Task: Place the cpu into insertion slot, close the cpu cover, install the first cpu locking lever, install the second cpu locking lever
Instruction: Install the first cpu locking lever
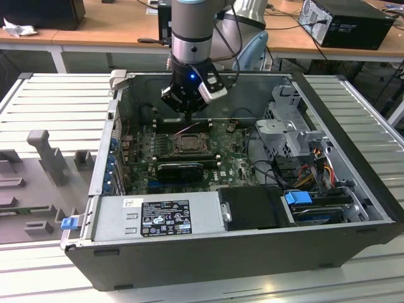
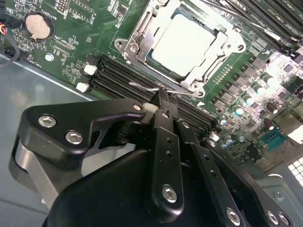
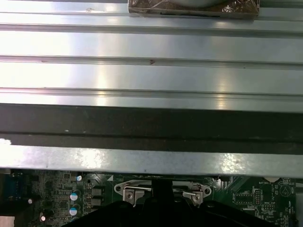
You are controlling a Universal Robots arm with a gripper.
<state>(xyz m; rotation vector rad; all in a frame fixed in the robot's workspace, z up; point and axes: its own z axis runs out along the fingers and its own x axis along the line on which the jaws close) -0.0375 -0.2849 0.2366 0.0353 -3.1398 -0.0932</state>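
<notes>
Gripper fingers were drawn together into one narrow tip in the second wrist view. That tip sat right at the thin wire locking lever, which ran along the near edge of the socket. I could not tell whether it pinched the wire or only pressed on it. The cpu lay flat in the insertion slot, and the cpu cover was down around it as a silver frame, so the work looked to have reached the levers. To do this step well, I judged the tip should bear on the wire's bent handle rather than its straight run. It should push down and sideways in one steady arc, and stay off the black memory slots just beside it.

In the first wrist view, the gripper came in at the middle of the cover's near edge. Green board lay to either side, and the ribbed metal table beyond the case wall.

From the exterior view, the arm hung almost straight down into the open computer case. Its gripper pointed downward, poised close over the far side of the socket, near the middle of the board.
</notes>
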